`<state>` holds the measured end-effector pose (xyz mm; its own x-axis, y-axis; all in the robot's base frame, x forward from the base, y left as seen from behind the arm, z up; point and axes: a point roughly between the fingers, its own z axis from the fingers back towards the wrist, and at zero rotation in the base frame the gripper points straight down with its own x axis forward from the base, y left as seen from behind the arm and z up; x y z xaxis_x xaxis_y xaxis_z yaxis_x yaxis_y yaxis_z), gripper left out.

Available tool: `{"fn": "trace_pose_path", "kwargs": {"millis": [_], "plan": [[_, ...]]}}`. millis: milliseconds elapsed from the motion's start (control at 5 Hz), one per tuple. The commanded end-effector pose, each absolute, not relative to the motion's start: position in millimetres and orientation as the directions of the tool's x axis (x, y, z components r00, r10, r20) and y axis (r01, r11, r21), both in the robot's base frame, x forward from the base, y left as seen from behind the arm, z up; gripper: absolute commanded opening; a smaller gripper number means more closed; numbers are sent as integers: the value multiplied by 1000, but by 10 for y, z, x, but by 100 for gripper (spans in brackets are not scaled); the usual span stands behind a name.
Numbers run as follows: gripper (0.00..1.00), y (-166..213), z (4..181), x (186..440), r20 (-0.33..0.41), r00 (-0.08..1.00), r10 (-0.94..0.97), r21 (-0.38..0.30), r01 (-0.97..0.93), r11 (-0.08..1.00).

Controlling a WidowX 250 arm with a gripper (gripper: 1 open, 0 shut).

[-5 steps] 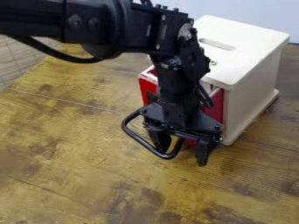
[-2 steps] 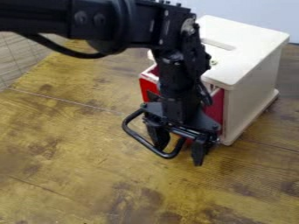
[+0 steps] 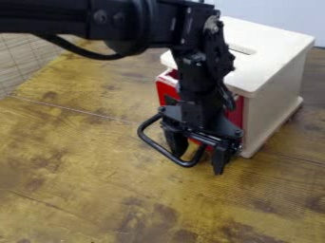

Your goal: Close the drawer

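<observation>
At the cabinet (image 3: 272, 106), the spread end effector (image 3: 200, 158) is shifting cabinetward. The drawer (image 3: 166, 92) is edging inward, apparently nearing closure.

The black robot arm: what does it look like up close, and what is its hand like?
The arm is matte black and chunky, with round joint discs and a loose black cable. Its hand is black too, with blocky, angular parts.

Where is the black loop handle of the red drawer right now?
In the camera view, the black loop handle is near the middle, in front of the red drawer, just left of the gripper in the picture.
</observation>
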<state>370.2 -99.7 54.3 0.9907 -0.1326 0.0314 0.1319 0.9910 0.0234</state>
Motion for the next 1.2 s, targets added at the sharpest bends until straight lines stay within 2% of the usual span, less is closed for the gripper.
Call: {"fn": "trace_pose_path", "kwargs": {"millis": [0, 600, 1000], "plan": [[100, -844, 71, 3548, -114, 992, -56, 66, 64, 996], [100, -760, -176, 3475, -130, 992, 3, 88, 9, 996], [100, -683, -116, 3350, -131, 990, -53, 97, 66, 993]]}}
